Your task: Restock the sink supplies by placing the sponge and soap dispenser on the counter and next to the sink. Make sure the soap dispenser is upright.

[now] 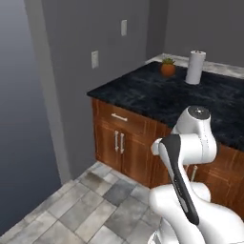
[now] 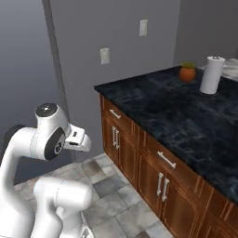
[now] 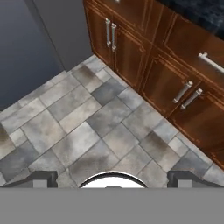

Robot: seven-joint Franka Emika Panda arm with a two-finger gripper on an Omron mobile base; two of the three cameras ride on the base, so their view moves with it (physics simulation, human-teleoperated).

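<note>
With the tool (image 3: 113, 178) hanging empty and wide-spread over the floor tiles (image 3: 78, 113), the tabletop (image 2: 186, 109) carries a paper towel roll (image 2: 211, 74) and potted plant (image 2: 188, 72) at its far edge, so the base should first go looking for sponge, soap and sink.

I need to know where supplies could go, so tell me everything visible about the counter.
The counter is a long black marble-like top with faint pale veins, lying flat over brown wood cabinets with silver handles. A white roll stands upright on its far part beside a small orange potted plant. Its left end meets the grey wall.
</note>
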